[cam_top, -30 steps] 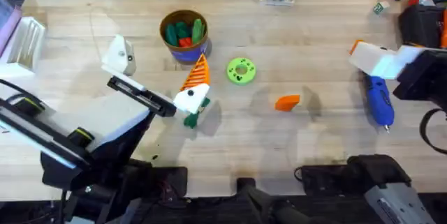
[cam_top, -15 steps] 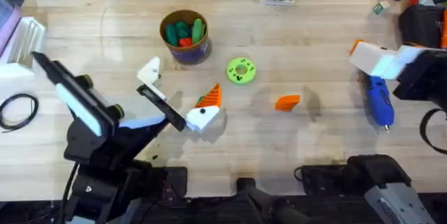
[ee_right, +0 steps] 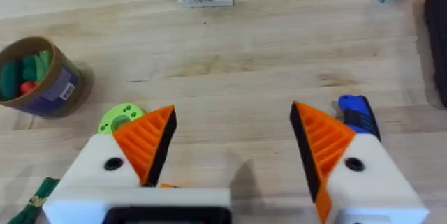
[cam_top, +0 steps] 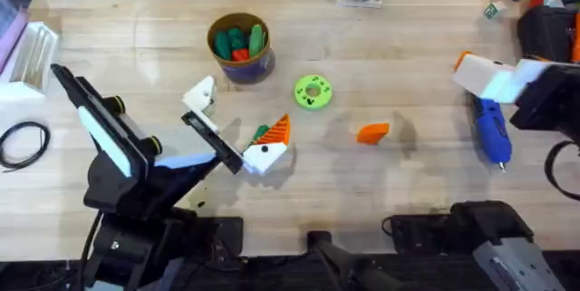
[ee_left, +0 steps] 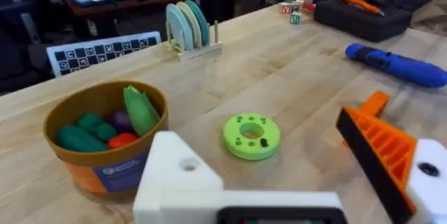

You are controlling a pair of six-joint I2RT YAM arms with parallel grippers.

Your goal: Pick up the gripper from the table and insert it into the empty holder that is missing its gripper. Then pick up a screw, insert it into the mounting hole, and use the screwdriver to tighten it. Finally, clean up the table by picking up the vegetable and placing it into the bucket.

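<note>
Left gripper point(cam_top: 234, 128) sits low over the table with its fingers spread apart, one finger a bare white holder point(cam_top: 199, 96) with no pad, nothing held. Right gripper point(ee_right: 230, 144) is wide open too, parked beside the blue screwdriver point(cam_top: 494, 132). My take: whichever arm goes for the loose orange gripper point(cam_top: 372, 132) should come down square and pinch its sides, so the wedge doesn't twist. It lies on bare wood just past the green ring point(cam_top: 314, 92), between both arms, well clear of either.
</note>
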